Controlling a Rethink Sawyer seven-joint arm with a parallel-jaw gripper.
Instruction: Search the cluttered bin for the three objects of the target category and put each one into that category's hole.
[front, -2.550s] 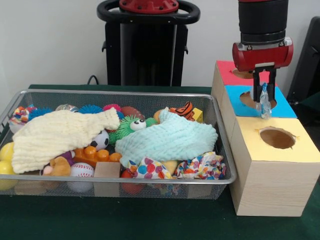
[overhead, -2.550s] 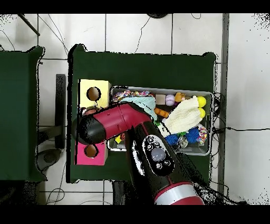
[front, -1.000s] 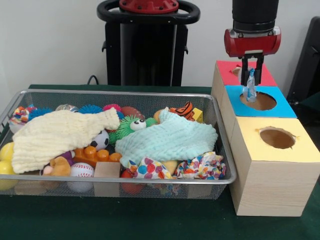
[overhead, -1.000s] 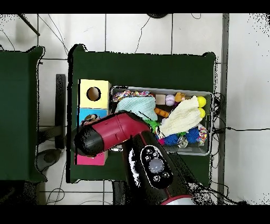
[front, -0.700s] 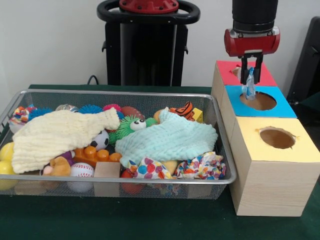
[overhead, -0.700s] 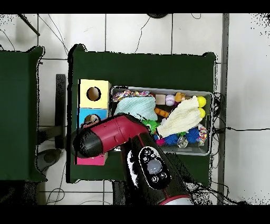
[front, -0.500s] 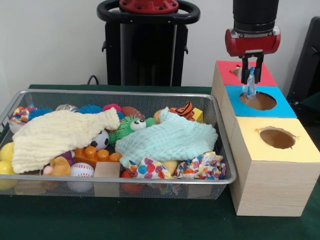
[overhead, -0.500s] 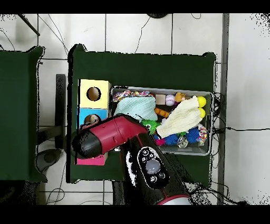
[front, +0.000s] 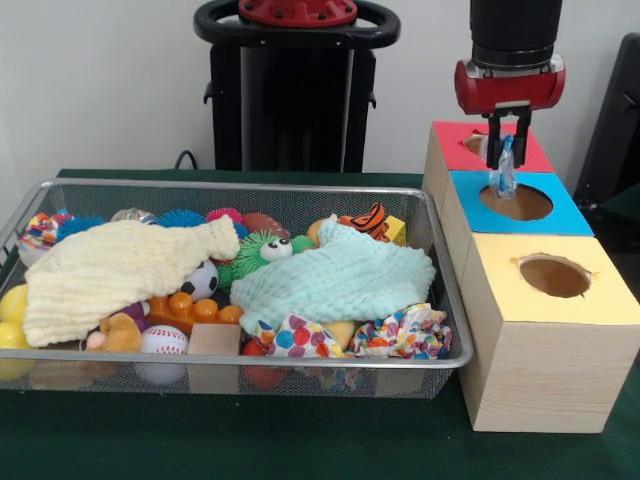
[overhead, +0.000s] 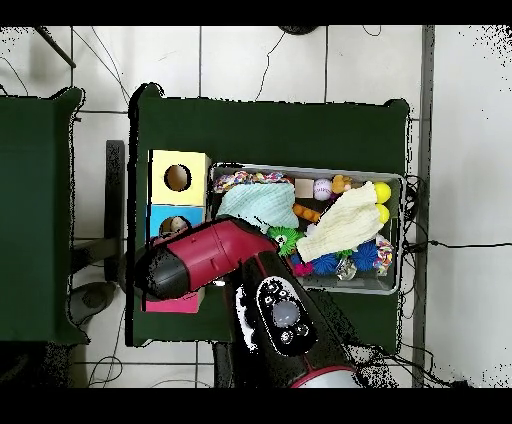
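Note:
My gripper (front: 506, 158) hangs above the seam between the red box (front: 455, 145) and the blue box (front: 568, 216), shut on a small pale blue crumpled piece (front: 505, 176). The piece dangles just over the far rim of the blue box's round hole (front: 517, 203). The yellow box (front: 590, 305) with its own hole (front: 554, 275) stands nearest the camera. In the overhead view the arm's red head (overhead: 190, 268) covers the red box and the gripper; the blue box (overhead: 161, 216) and yellow box (overhead: 193, 164) show beside it.
The wire bin (front: 447, 270) left of the boxes holds a cream cloth (front: 120, 265), a mint cloth (front: 335, 275), a green fuzzy toy (front: 262, 250), an orange brick (front: 190, 308), a baseball (front: 163, 340), a wooden block (front: 215, 340), yellow balls (front: 12, 305) and crumpled coloured paper (front: 405, 335).
The gripper drew back from the blue-yellow seam toward the red box, keeping hold of the piece. Over the last second it held still.

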